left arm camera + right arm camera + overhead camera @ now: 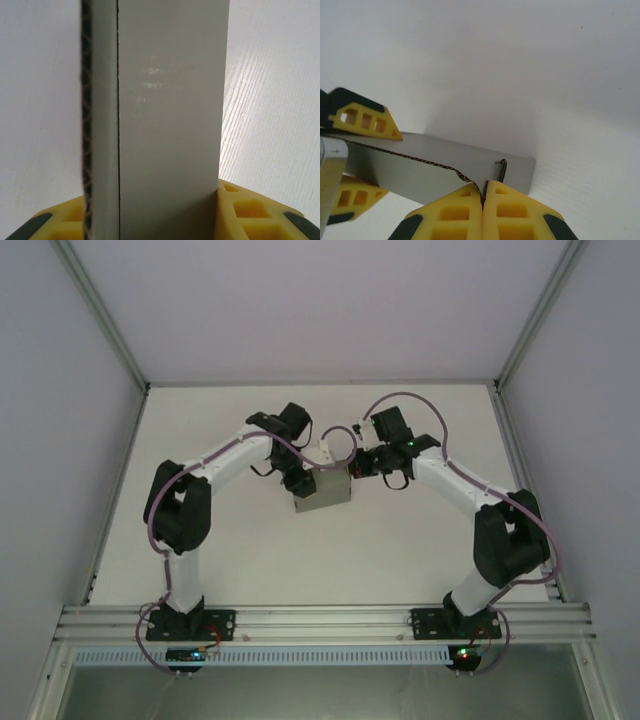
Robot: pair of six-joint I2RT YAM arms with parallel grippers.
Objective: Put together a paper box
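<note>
Fingers (250, 212) of the left end effector (296, 480) were set against both faces of the paper box (324, 490), so that the grey cardboard was clamped between the yellow pads. In the left wrist view the panel was seen running straight up from between them, with its corrugated edge exposed on the left. The box was held over the middle of the table (250, 560), between the two arms, with the left end effector at its left end and the right end effector (360, 466) at its upper right corner. Whether the box touched the table could not be told. In the right wrist view the box was seen as a long grey panel stretched leftward from the right end effector. Its fingers (515, 210) were pressed together to a narrow slit, and a thin cardboard edge was pinched between their tips. At the far left end of that panel, the left end effector's yellow fingers were seen above and below it.
</note>
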